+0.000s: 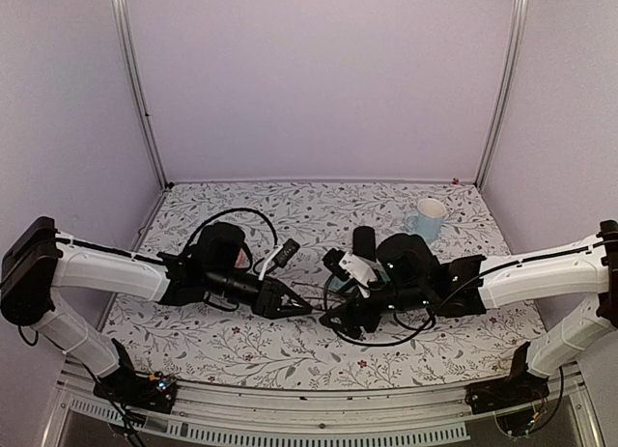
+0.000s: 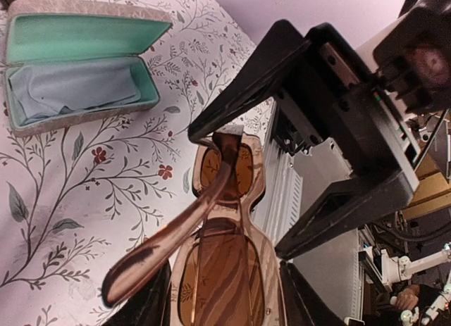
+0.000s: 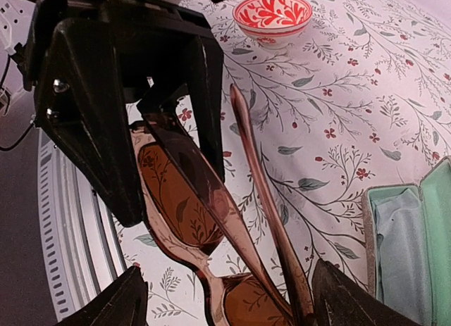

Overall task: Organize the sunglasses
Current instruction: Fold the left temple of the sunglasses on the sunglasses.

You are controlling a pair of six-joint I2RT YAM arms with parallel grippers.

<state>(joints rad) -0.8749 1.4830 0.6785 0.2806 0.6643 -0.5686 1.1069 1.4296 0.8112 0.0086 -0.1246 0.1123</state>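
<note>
Left wrist view: left gripper [image 2: 225,301] clamped on sunglasses [image 2: 224,172] lens — right gripper [image 3: 239,298] wide, straddling other end.

Brown-tinted sunglasses [image 3: 204,220] hang above a floral counter [image 3: 352,93], gripped at the upper lens by the black left end effector [image 3: 175,189]. The right end effector [image 3: 232,301] stands spread wide on either side of them. A red-and-white bowl [image 3: 273,16] sits beyond; an open, mint-lined case [image 3: 412,241] lies at right.
</note>
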